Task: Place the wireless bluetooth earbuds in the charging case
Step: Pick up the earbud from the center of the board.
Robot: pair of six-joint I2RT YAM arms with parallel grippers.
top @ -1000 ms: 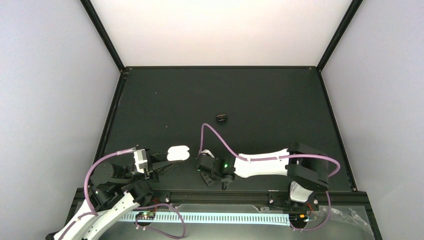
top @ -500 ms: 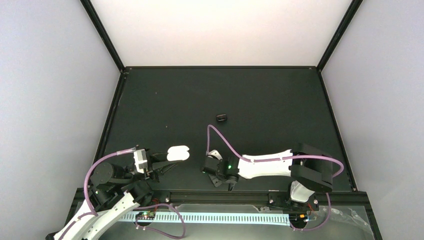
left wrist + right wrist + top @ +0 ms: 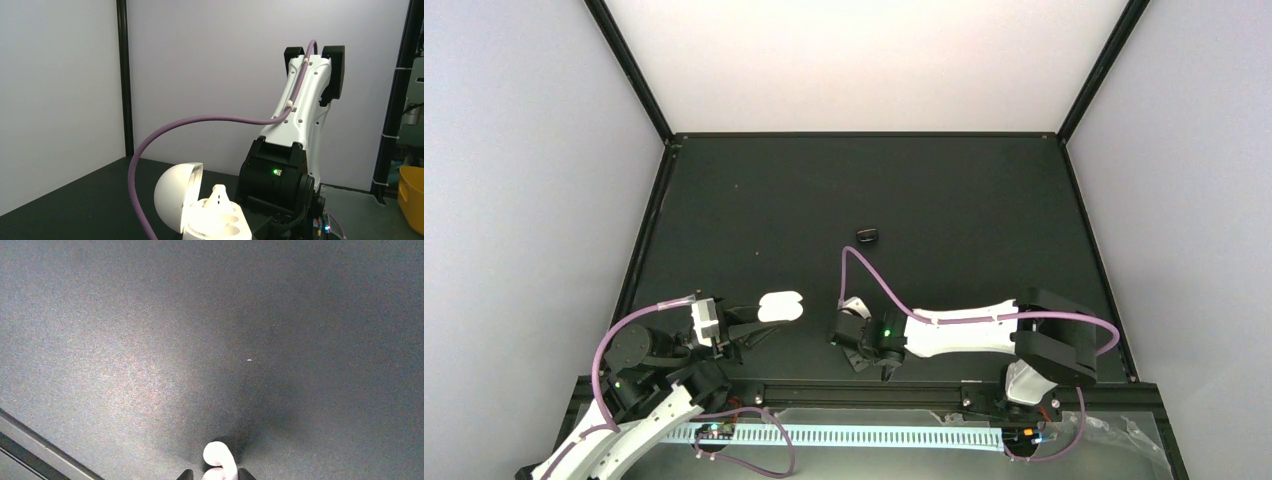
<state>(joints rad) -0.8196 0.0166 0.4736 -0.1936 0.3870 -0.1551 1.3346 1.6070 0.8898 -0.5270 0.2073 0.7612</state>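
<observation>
My left gripper (image 3: 762, 320) is shut on the open white charging case (image 3: 780, 306) and holds it near the table's front left. In the left wrist view the case (image 3: 216, 227) has its lid (image 3: 176, 196) tipped back, and one white earbud (image 3: 218, 194) stands in a socket; the fingers are out of frame. My right gripper (image 3: 869, 360) is to the right of the case, pointing down. In the right wrist view it (image 3: 214, 474) is shut on a white earbud (image 3: 218, 456), close over the dark table. No black earbuds show.
A small black pebble-shaped object (image 3: 867, 236) lies on the black table (image 3: 964, 220) past the middle. The right arm's black wrist (image 3: 275, 185) and purple cable (image 3: 150, 150) stand close behind the case. A black rail (image 3: 874, 385) runs along the near edge.
My right gripper has shifted a little to the right and toward the near edge, turning slightly. The left gripper and the case have not moved.
</observation>
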